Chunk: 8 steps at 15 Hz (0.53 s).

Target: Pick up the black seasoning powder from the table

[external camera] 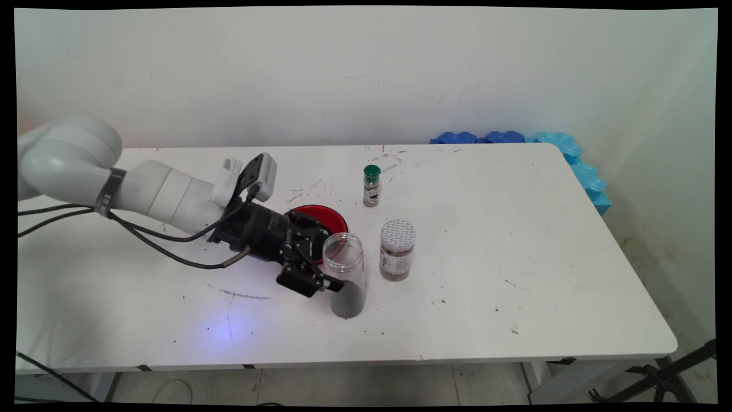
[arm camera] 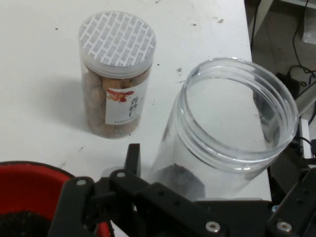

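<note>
My fingers appear to clasp the open jar low, near its dark contents, keeping it upright beside the red bowl.

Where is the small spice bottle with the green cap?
In the main view, the small green-capped spice bottle stands behind the foil-sealed jar, right of the red bowl.
</note>
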{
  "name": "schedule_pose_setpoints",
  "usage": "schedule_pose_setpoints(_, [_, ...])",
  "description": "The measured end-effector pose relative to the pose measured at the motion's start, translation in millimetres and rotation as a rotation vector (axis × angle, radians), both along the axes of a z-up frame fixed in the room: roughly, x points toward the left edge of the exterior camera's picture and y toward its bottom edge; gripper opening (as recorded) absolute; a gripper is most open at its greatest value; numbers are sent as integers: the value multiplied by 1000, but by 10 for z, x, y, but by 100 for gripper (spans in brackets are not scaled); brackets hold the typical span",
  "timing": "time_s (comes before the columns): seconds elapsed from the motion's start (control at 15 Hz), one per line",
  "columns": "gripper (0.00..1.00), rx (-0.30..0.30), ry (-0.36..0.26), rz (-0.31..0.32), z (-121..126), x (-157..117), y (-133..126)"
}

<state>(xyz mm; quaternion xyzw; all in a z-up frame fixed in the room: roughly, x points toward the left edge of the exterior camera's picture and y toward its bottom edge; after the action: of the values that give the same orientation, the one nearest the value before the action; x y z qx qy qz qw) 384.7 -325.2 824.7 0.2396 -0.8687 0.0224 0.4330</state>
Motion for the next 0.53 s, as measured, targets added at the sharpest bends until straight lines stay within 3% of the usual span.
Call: schedule_pose_setpoints(0.53, [100,5,-5,-6,-70,-34,9])
